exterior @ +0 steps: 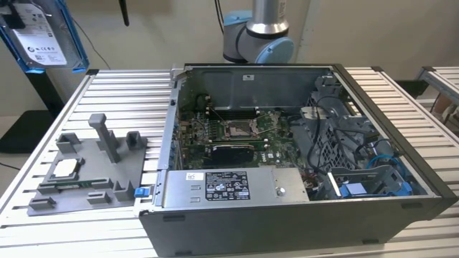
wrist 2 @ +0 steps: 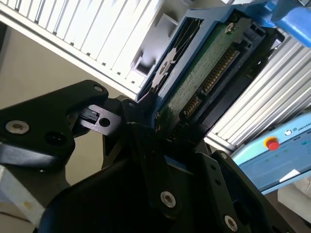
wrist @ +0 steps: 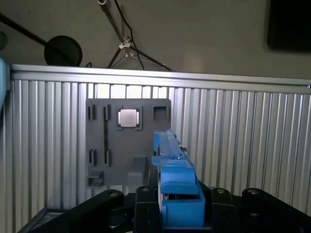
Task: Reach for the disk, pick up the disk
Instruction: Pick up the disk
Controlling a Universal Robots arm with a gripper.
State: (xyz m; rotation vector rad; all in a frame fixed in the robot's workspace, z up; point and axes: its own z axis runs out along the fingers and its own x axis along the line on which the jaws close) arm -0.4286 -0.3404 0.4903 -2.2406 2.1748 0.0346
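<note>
The disk [exterior: 42, 38], a silver drive with a white label in a blue bracket, hangs in the air at the exterior view's upper left, well above the slatted table [exterior: 107, 91]. In the second wrist view my gripper [wrist 2: 167, 128] is shut on the disk [wrist 2: 209, 73], whose green circuit-board side and connector face the camera, with a black finger [wrist 2: 141, 114] pressed against its blue frame. In the first wrist view the disk [wrist: 170, 150] is edge-on, and it rises from my gripper [wrist: 179, 196] above the grey fixture [wrist: 127, 145].
A grey fixture [exterior: 86, 172] with posts, slots and a small square silver chip [exterior: 63, 167] lies on the table at the exterior view's left. An open computer case [exterior: 287, 161] stands in the middle. The arm's base [exterior: 258, 37] is behind it. A tripod [wrist: 129, 46] stands beyond the table edge.
</note>
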